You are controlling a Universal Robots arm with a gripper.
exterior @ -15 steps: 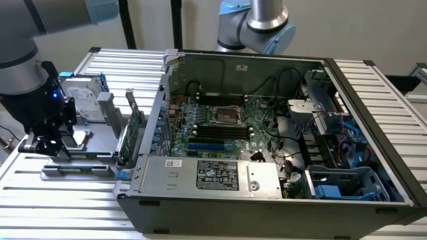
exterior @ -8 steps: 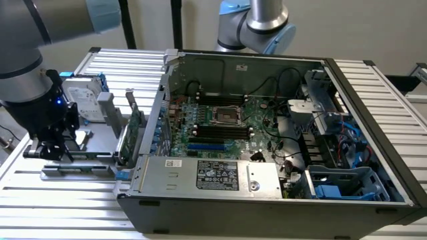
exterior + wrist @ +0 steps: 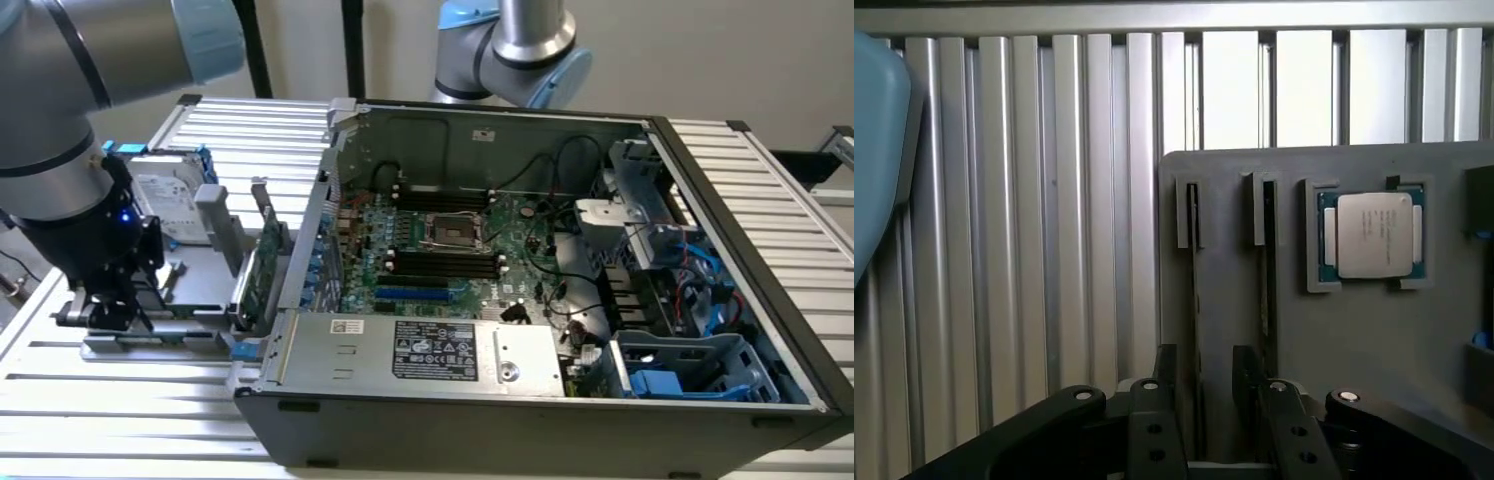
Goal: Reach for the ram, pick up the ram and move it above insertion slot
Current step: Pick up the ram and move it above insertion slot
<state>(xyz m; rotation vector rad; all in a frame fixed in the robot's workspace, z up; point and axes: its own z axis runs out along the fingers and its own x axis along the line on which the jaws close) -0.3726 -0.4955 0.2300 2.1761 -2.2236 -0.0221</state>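
Exterior view: one gripper (image 3: 110, 305) hangs at the exterior view's lower left over one grey holder (image 3: 194, 270) beside one open computer case (image 3: 534, 420); wrist view: holder contains one processor (image 3: 1374, 235), the ram (image 3: 1194, 280) slotted between wide, empty jaws, and one second stick (image 3: 1266, 260).

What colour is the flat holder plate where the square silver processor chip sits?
The flat holder plate is plain grey, best seen in the wrist view.
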